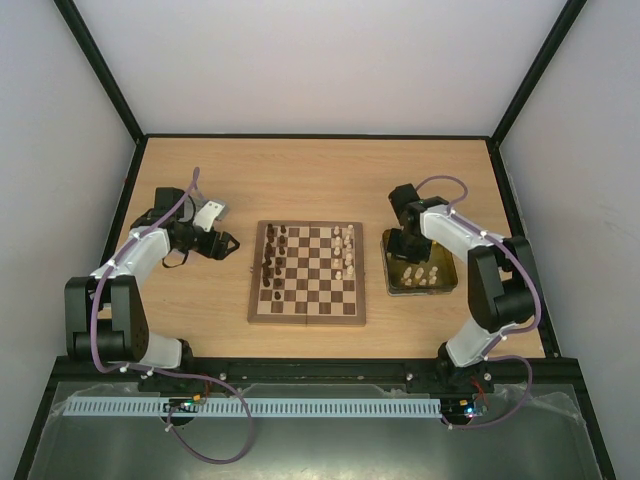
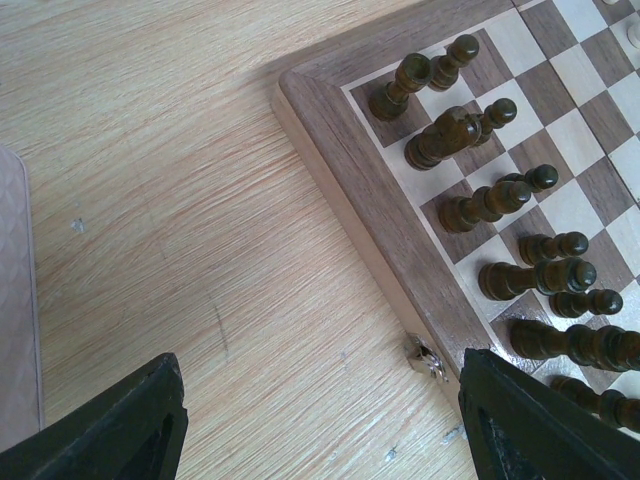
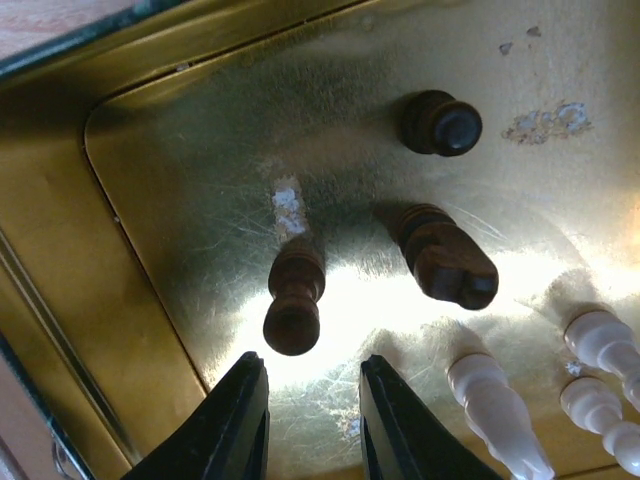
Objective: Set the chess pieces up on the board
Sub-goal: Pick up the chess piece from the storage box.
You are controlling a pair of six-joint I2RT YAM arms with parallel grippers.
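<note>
The board (image 1: 307,316) lies in the middle of the table (image 1: 300,180), between the two arms. On it the dark chess pieces (image 1: 273,255) stand in two files along its left side and the cream chess pieces (image 1: 345,250) along its right side; the cream side looks less full, though the exact number I cannot count. The setting up is, I judge, for the greater part done but not finished. In the gold tray (image 3: 60,230), just right of the board, three dark pieces are waiting, a dark pawn (image 3: 294,308) among them, and several cream pieces (image 3: 497,400) stand near them. The right gripper (image 3: 312,375) hangs low over this tray, its fingers a little apart with nothing between them, and a dark rook is just ahead of the gap. The left gripper (image 2: 320,370) is beside the left border of the board, its fingers wide apart and empty.
</note>
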